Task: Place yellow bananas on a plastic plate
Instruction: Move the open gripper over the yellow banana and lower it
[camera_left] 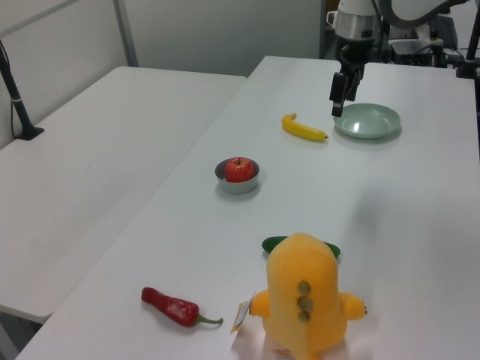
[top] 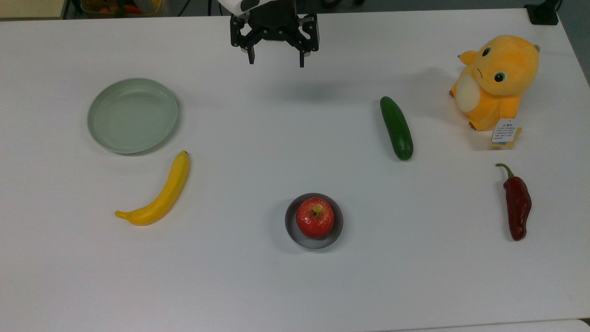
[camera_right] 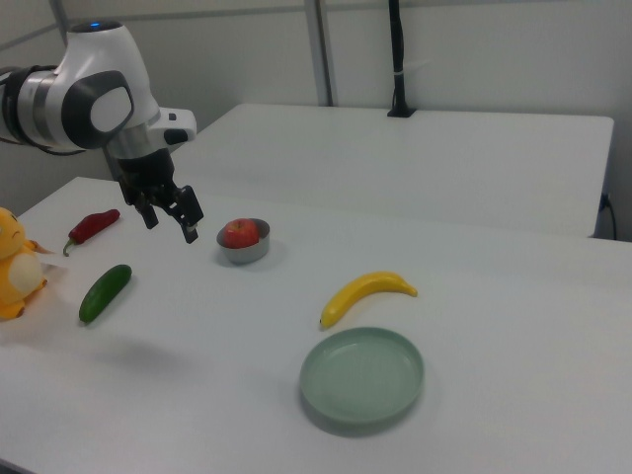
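While the claw [top: 275, 61] hangs open and empty high over the counter [top: 258, 286], we think the job is only at its start. In the top view the claw is at twelve o'clock. The banana [top: 159, 196] lies on the counter at eight o'clock, just beside the plate [top: 132, 115] but not on it. The plate holds nothing. Next, we think the claw must go over to the banana, come down, and pinch its middle. The small grey dish [top: 314, 221], at six o'clock, holds a red apple [top: 315, 217].
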`<move>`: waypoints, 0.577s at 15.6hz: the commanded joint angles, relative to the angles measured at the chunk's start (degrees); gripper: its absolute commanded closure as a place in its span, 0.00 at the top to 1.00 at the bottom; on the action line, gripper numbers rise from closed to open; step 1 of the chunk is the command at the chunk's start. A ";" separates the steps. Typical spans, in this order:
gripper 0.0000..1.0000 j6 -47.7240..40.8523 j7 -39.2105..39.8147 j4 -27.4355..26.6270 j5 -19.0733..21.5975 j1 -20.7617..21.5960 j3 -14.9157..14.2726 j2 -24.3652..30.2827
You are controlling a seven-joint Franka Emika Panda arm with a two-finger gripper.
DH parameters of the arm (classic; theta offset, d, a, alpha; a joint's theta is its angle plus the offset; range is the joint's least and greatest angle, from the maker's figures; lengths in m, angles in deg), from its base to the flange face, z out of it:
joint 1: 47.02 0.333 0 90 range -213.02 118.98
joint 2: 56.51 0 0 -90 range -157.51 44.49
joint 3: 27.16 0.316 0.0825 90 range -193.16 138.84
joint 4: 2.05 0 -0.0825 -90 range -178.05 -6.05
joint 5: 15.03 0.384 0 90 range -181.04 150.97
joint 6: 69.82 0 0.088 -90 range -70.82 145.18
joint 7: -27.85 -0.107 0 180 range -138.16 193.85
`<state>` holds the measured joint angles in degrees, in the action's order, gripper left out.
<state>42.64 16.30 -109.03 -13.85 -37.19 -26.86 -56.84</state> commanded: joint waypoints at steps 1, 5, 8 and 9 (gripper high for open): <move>1.00 -3.72 6.74 -1.55 -0.92 -1.64 0.14 1.83; 1.00 -3.74 6.27 -1.47 -0.57 -1.65 0.14 1.83; 1.00 -3.74 6.01 -1.47 -0.40 -1.56 0.14 1.65; 1.00 -3.56 6.01 -1.39 -0.40 -1.56 0.22 1.57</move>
<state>39.84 21.33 -109.05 -14.16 -38.74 -26.89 -56.68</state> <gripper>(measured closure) 0.000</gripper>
